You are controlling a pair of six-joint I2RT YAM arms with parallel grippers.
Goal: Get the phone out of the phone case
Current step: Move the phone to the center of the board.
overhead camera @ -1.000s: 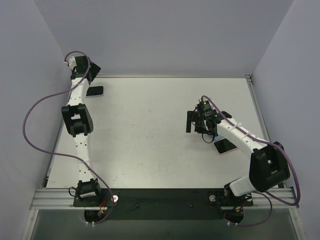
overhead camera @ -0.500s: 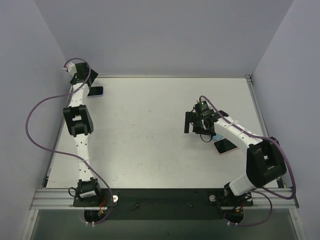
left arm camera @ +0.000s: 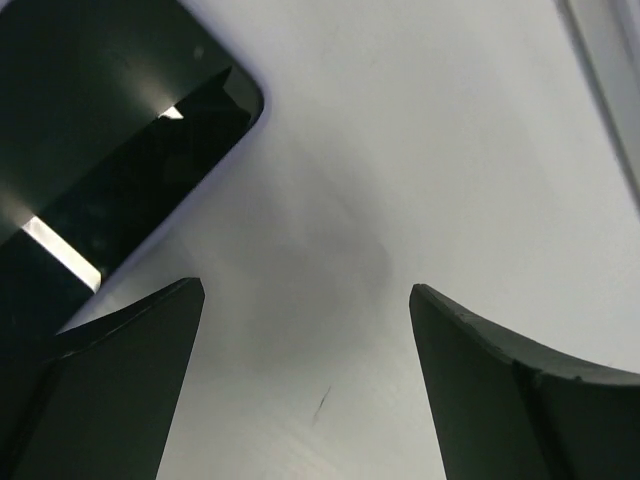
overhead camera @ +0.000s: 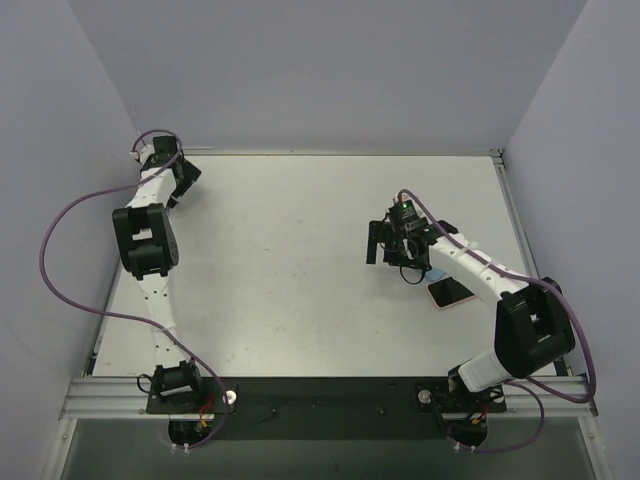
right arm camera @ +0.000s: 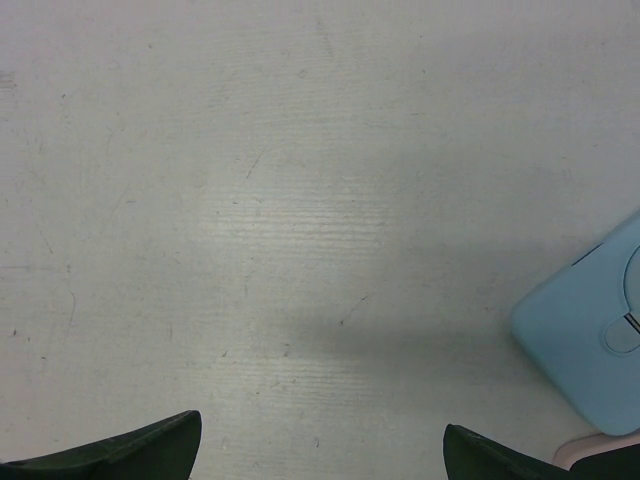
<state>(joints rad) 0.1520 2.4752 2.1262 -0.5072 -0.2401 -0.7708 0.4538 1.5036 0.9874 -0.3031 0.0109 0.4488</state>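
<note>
Left gripper (left arm camera: 305, 290): my jaws wide, empty; phone (left arm camera: 100, 120) up-left, cropped by frame
Right gripper (right arm camera: 322, 425): wide, empty; blue case (right arm camera: 590, 320) cut off rightward

No writing can be read.
The dark glossy phone (left arm camera: 100, 130) shows only reflections. The light blue case (right arm camera: 585, 325) has a round moulded shape and a small slot, no letters. The white table (right arm camera: 300, 200) carries only scratches. Any labels on the arms are too small to tell.
</note>
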